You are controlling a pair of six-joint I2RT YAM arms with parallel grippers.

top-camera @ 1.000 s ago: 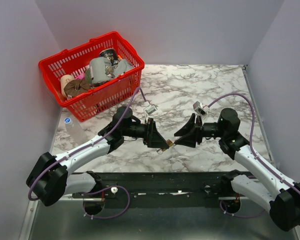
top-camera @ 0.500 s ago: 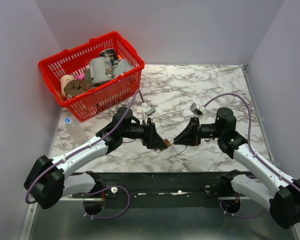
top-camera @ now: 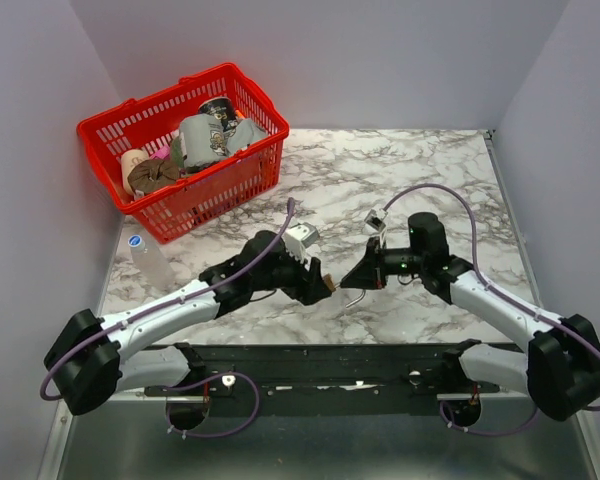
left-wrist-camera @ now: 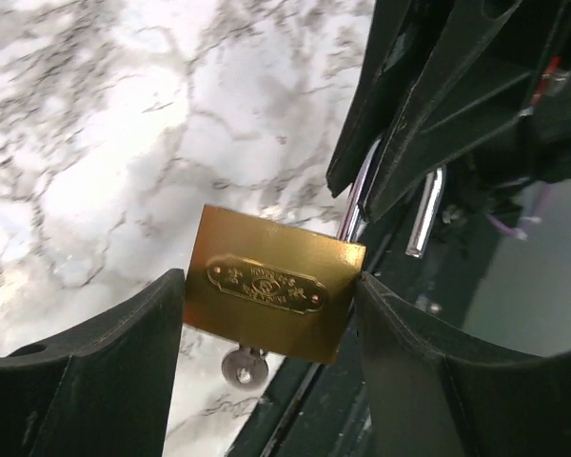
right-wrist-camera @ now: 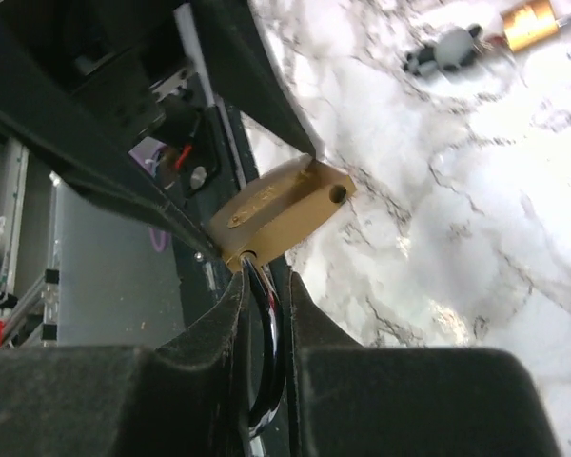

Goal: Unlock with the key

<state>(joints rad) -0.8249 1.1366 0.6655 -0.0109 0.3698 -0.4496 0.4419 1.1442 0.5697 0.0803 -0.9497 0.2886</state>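
Note:
A brass padlock (left-wrist-camera: 271,286) hangs in the air between my two grippers, well above the marble near the front edge; it also shows in the top view (top-camera: 333,285). My left gripper (left-wrist-camera: 266,300) is shut on the padlock's body. My right gripper (right-wrist-camera: 266,295) is shut on its silver shackle (right-wrist-camera: 266,381). One shackle end (left-wrist-camera: 424,214) stands free of the body. A small key (left-wrist-camera: 243,367) sticks out of the padlock's underside; its round head looks silvery grey here. In the top view the left gripper (top-camera: 325,283) and right gripper (top-camera: 346,281) meet tip to tip.
A second brass padlock (right-wrist-camera: 528,24) lies on the marble with a small dark and grey thing (right-wrist-camera: 441,49) beside it, too blurred to name. A red basket (top-camera: 248,92) full of items stands back left. A plastic bottle (top-camera: 145,255) stands at the left. A black rail (top-camera: 320,365) runs along the front.
Both arms have moved down together and their wrists have turned. The padlock stays held between the two grippers.

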